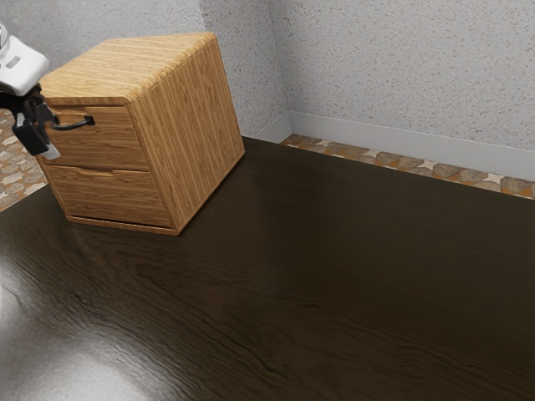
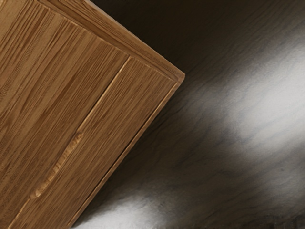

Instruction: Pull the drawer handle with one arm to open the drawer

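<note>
Pincer: the black pincer (image 1: 40,134) is at the far upper left of the exterior view. It is right at the left end of the handle. I cannot tell if it is clenched on the handle or released.
Handle: the thin black handle (image 1: 77,124) is on the front of the top drawer, in the upper left of the frame.
Top drawer: the top drawer (image 1: 96,144) looks about level with the front of the box. It does not look pulled out yet.
Bottom drawer: the bottom drawer (image 1: 109,194) is just under it and looks closed. In the wrist view its wooden front (image 2: 128,124) is under the hand, next to the dark worktop.
Wooden box: the drawer box (image 1: 188,125) stands on the worktop, left of the middle.
Worktop: the dark, shiny worktop (image 1: 334,276) fills the lower and right parts of the frame.
Step now: I think the arm is getting hold of the handle, before the pull.
Next move: it needs a firm hold on the handle. Then it needs a straight pull away from the box front, toward the left edge of the frame.
Writing: I see no words, brands or labels.
</note>
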`<state>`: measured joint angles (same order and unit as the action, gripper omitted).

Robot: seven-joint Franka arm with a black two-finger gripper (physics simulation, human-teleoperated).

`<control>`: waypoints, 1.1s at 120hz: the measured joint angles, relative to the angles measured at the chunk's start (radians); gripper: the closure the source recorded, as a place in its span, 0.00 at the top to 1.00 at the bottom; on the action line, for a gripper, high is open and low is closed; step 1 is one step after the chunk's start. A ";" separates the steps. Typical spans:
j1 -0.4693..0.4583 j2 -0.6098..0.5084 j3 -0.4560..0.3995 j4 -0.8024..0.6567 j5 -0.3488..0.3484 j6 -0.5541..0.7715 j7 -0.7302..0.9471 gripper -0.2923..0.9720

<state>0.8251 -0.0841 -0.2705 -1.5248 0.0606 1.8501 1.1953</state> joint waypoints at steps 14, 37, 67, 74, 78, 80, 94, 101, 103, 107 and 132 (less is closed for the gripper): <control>0.052 0.108 -0.081 0.017 0.008 0.093 0.170 0.77; 0.076 0.131 -0.069 0.099 -0.049 0.124 0.381 0.77; 0.277 0.235 -0.137 0.228 -0.203 0.068 0.611 0.74; 0.269 0.237 -0.149 0.226 -0.212 0.061 0.650 0.69; 0.267 0.237 -0.152 0.225 -0.217 0.058 0.669 0.66; 0.267 0.237 -0.153 0.225 -0.219 0.057 0.677 0.65; 0.279 0.248 -0.156 0.222 -0.243 0.053 0.729 0.60; 0.281 0.266 -0.156 0.223 -0.252 0.054 0.750 0.59; 0.282 0.269 -0.156 0.224 -0.253 0.055 0.756 0.58; 0.283 0.275 -0.156 0.226 -0.256 0.058 0.767 0.58; 0.271 0.309 -0.171 0.236 -0.262 0.070 0.821 0.55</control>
<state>1.0959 0.2250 -0.4413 -1.2891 -0.2011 1.9202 2.0163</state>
